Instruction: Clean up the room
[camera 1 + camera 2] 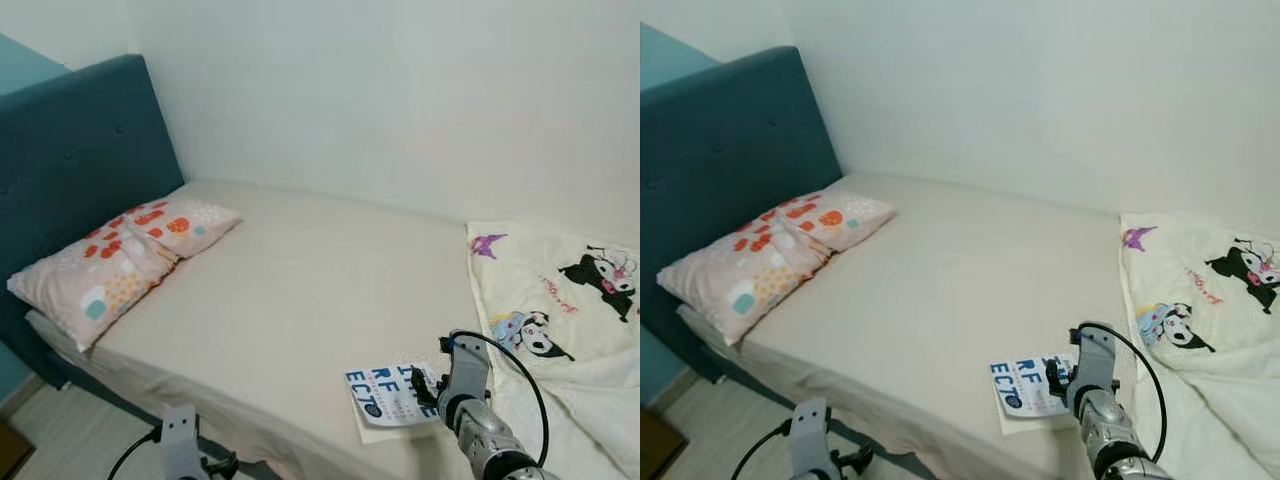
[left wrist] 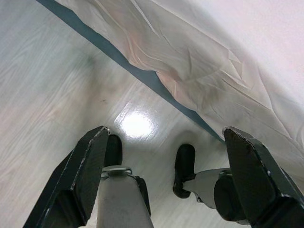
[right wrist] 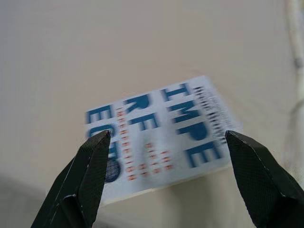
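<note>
Near bed's front edge: book (image 1: 388,393) lies flat on the bed (image 1: 300,290), just beside the cartoon blanket (image 1: 560,290).
Book axis: long side runs roughly along the bed edge, slightly skewed; big blue letters on a white cover, read from the headboard side.
Right gripper (image 3: 166,178): fingers spread wide, nothing between them; hovers over the book's near edge, one finger toward each end of the cover.
Left gripper (image 2: 164,175): fingers apart, holding nothing; hangs low beside the bed, aimed at the floor (image 2: 42,85).
Hard to read: small red print on the cover is blurred; right gripper covers the book's right end in the head views.
Cut off: blanket runs out of frame on the right.
Around: patterned pillow (image 1: 115,260) by the teal headboard (image 1: 80,160), well apart from the book; sheet hangs over the bed side above the floor; robot's feet (image 2: 183,164) on the floor.
</note>
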`<state>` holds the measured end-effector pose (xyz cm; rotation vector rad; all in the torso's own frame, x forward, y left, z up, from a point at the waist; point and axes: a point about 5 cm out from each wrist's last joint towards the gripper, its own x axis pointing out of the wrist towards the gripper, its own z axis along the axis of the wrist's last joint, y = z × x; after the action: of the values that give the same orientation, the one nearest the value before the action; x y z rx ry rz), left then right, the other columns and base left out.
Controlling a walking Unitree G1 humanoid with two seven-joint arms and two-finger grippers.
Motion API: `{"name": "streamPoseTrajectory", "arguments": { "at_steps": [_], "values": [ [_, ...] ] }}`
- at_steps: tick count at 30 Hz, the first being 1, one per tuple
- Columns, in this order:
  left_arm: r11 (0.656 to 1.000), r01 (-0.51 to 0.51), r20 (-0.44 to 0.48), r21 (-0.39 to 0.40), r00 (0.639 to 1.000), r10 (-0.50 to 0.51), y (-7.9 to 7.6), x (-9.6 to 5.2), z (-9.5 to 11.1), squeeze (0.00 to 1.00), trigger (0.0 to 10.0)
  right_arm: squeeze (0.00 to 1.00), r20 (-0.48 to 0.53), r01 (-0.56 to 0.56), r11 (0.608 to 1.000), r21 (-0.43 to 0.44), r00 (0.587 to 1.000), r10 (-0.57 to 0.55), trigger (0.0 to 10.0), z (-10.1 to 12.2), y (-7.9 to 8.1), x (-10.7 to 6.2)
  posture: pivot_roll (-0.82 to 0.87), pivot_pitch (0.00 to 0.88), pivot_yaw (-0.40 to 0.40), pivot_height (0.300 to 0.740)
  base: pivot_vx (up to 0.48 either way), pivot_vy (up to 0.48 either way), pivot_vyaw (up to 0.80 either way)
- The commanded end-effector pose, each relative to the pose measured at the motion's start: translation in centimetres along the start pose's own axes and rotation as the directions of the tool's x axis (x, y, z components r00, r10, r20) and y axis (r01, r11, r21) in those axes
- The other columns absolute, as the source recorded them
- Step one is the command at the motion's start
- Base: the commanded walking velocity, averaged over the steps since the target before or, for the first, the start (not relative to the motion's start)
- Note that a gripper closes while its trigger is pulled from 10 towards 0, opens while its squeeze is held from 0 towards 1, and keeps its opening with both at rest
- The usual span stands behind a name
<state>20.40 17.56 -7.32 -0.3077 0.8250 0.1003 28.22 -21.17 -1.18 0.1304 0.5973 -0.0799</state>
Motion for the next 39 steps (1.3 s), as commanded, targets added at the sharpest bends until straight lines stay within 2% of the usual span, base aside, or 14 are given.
{"name": "streamPoseTrajectory", "arguments": {
  "at_steps": [1, 2, 4, 5, 6, 8, 9, 27, 28, 30, 31, 35, 36, 39],
  "values": [
    [1.000, -0.020, -0.007, 0.000, 1.000, 0.020, 0.7, -0.2, -0.2, 0.00, 10.0, 0.00, -0.010, -0.048, 0.999, 0.020, 0.999, 0.048, 10.0, -0.1, 1.0, 0.1, -0.15, 0.007, 0.037, 0.730, 0.000, 0.000, 0.00],
    [1.000, -0.020, -0.006, 0.000, 1.000, 0.020, 0.7, -0.2, -0.2, 0.00, 10.0, 0.00, -0.007, -0.068, 0.998, 0.017, 0.998, 0.068, 6.8, -0.1, 1.2, 0.2, -0.15, 0.007, 0.036, 0.730, 0.000, 0.000, 0.00],
    [1.000, -0.021, -0.004, 0.001, 1.000, 0.021, 0.8, -0.2, -0.1, 0.00, 10.0, 0.00, 0.008, -0.095, 0.995, 0.018, 0.995, 0.095, 2.2, 0.2, 1.7, 0.2, -0.15, 0.009, 0.037, 0.730, 0.000, 0.000, 0.00],
    [1.000, -0.021, -0.004, 0.001, 1.000, 0.021, 0.8, -0.2, -0.1, 0.00, 10.0, 0.00, 0.008, -0.095, 0.995, 0.018, 0.995, 0.095, 2.2, 0.2, 1.7, 0.2, -0.15, 0.009, 0.037, 0.730, 0.000, 0.000, 0.00],
    [1.000, -0.022, -0.003, 0.001, 1.000, 0.022, 0.8, -0.2, -0.1, 0.00, 10.0, 0.00, 0.016, -0.107, 0.994, 0.021, 0.994, 0.107, 0.0, 0.3, 1.9, 0.3, -0.15, 0.009, 0.037, 0.730, 0.000, 0.000, 0.00],
    [1.000, -0.024, -0.002, 0.001, 1.000, 0.024, 0.9, -0.2, 0.0, 0.00, 10.0, 0.00, 0.020, -0.116, 0.993, 0.020, 0.993, 0.115, 0.7, 0.5, 2.2, 0.3, -0.15, 0.010, 0.037, 0.730, 0.000, 0.000, 0.00],
    [1.000, -0.027, 0.000, 0.002, 1.000, 0.027, 0.9, -0.2, 0.0, 0.00, 10.0, 0.00, 0.021, -0.121, 0.992, 0.020, 0.992, 0.121, 10.0, 0.6, 2.4, 0.4, -0.15, 0.010, 0.037, 0.730, 0.000, 0.000, 0.00],
    [0.974, 0.020, 0.184, 0.224, 0.981, -0.062, 0.8, 0.3, 6.2, 0.00, 10.0, 0.00, 0.071, -0.144, 0.985, 0.095, 0.988, 0.138, 10.0, 1.4, 2.3, 0.4, -0.13, 0.008, -0.005, 0.730, 0.000, 0.000, 0.00],
    [0.974, 0.021, 0.186, 0.227, 0.981, -0.064, 0.8, 0.3, 6.3, 0.00, 10.0, 0.91, 0.075, -0.144, 0.984, 0.100, 0.988, 0.137, 10.0, 1.5, 2.2, 0.4, -0.13, 0.008, -0.006, 0.730, 0.000, 0.000, 0.00],
    [0.974, 0.023, 0.181, 0.225, 0.981, -0.065, 0.8, 0.3, 6.3, 0.00, 10.0, 0.91, 0.077, -0.119, 0.986, 0.114, 0.991, 0.111, 10.0, 1.6, 1.8, 0.5, -0.14, 0.000, -0.005, 0.730, 0.000, 0.000, 0.00],
    [0.974, 0.026, 0.166, 0.224, 0.984, -0.065, 0.8, 0.3, 5.9, 0.00, 10.0, 0.40, 0.076, -0.102, 0.986, 0.134, 0.993, 0.092, 10.0, 1.8, 1.4, 0.5, -0.14, 0.000, -0.005, 0.730, 0.000, 0.000, 0.00],
    [0.974, 0.030, 0.149, 0.223, 0.987, -0.064, 0.8, 0.3, 5.4, 0.00, 10.0, 0.40, 0.075, -0.086, 0.984, 0.156, 0.994, 0.075, 10.0, 2.1, 1.0, 0.5, -0.14, 0.000, -0.005, 0.730, 0.000, 0.000, 0.00],
    [0.975, 0.032, 0.141, 0.222, 0.988, -0.065, 0.8, 0.3, 5.0, 0.00, 10.0, 0.00, 0.068, -0.083, 0.985, 0.148, 0.995, 0.073, 10.0, 2.1, 1.0, 0.5, -0.14, 0.000, -0.006, 0.730, 0.000, 0.000, 0.00],
    [0.976, 0.037, 0.122, 0.213, 0.990, -0.064, 0.8, 0.2, 4.2, 0.00, 10.0, 0.00, 0.051, -0.058, 0.989, 0.134, 0.997, 0.052, 10.0, 2.1, 0.7, 0.5, -0.14, 0.000, -0.013, 0.720, 0.000, 0.000, 0.00]
  ]
}}
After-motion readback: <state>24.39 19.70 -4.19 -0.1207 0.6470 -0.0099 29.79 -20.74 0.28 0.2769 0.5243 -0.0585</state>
